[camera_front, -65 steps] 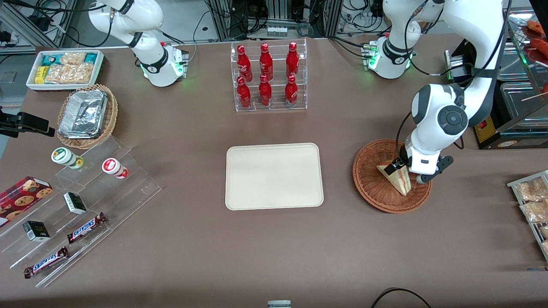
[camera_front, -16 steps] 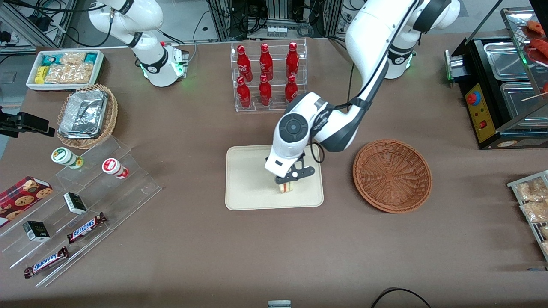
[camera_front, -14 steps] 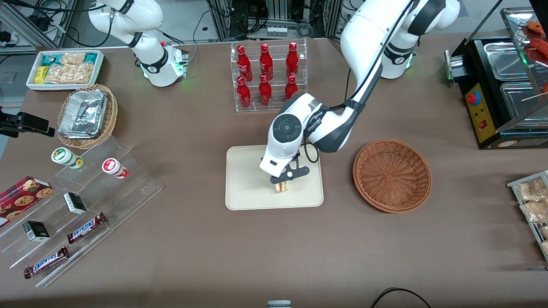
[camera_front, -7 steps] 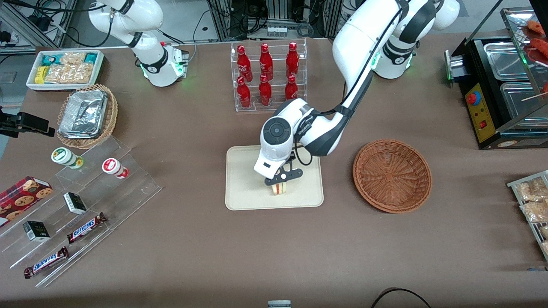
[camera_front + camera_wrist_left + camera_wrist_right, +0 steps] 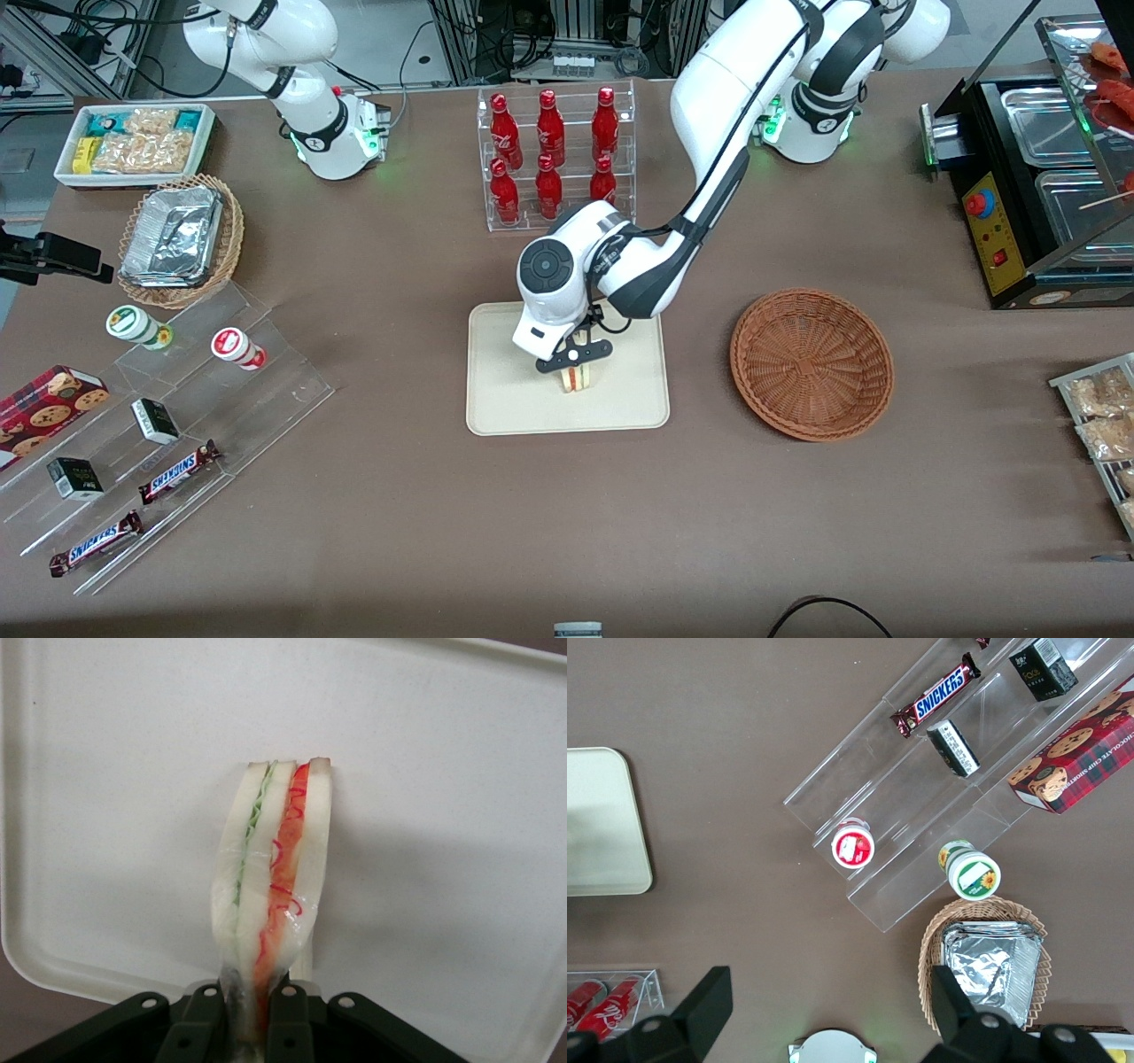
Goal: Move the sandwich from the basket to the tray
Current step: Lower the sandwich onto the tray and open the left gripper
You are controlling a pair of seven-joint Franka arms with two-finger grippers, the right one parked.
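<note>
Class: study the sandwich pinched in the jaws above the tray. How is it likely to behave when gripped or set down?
The sandwich is probably soft: its slices narrow where the gripper pinches them. Released on its thin edge over the tray, it would likely stay standing. Its layers may splay apart.

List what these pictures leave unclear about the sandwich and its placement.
- Front view: the arm and tool cover most of the sandwich, so contact with the tray is hidden.
- Wrist view: the frame edge cuts off the sandwich's gripped end.
- Basket: the near inner wall hides behind its rim.
</note>
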